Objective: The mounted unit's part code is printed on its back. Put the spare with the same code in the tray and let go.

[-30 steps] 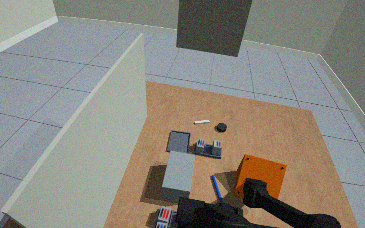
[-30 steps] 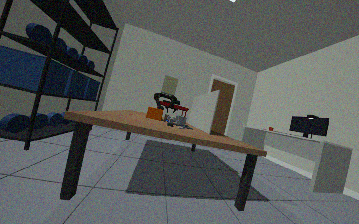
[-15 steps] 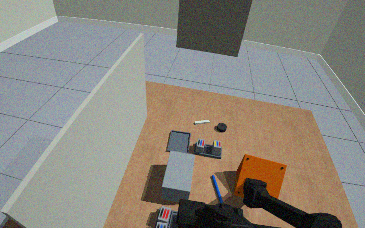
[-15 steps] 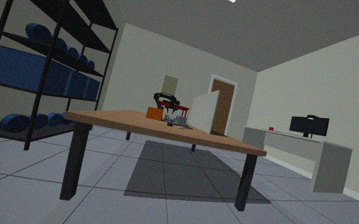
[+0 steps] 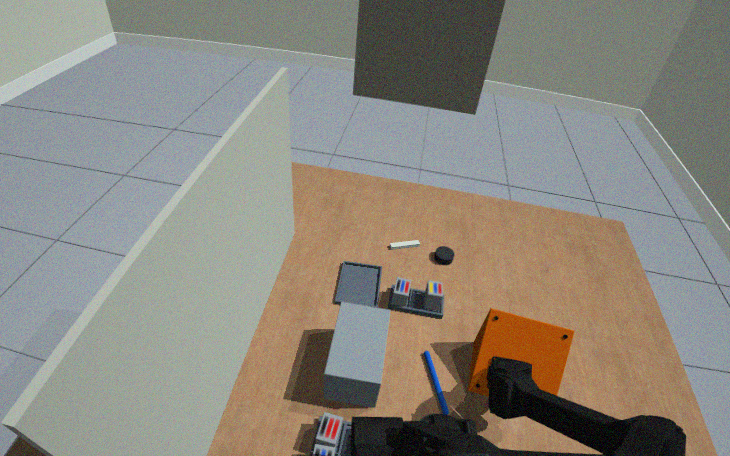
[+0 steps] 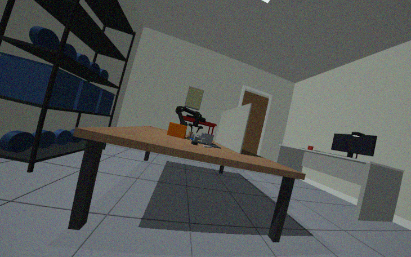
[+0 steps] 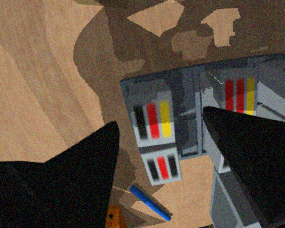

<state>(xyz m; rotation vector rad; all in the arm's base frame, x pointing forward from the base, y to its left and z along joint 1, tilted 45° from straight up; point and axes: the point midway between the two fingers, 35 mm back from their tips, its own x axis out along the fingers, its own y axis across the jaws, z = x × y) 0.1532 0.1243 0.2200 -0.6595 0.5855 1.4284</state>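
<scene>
My gripper (image 7: 160, 120) (image 6: 196, 130) is open, pointing down over the near rack (image 7: 188, 127). Between and below its fingertips is a grey spare (image 7: 153, 120) with black, red and yellow stripes; the fingers appear apart from it. A smaller label with black, red and black stripes shows just below it. Another spare (image 7: 240, 95), striped red, red and yellow, is near the right finger. A spare with red stripes (image 5: 331, 427) shows at the rack's left end. The grey box (image 5: 356, 342) (image 6: 207, 138) stands beyond; its back is hidden. The shallow tray (image 5: 358, 283) holds nothing.
A second rack (image 5: 416, 308) holds two striped blocks. An orange box (image 5: 538, 351) (image 6: 177, 130) stands near the arm. A blue pen (image 5: 435, 376) (image 7: 150, 202), white stick (image 5: 404, 244) and black puck (image 5: 444, 254) lie on the table. A tall pale partition (image 5: 186, 283) (image 6: 234, 127) borders it.
</scene>
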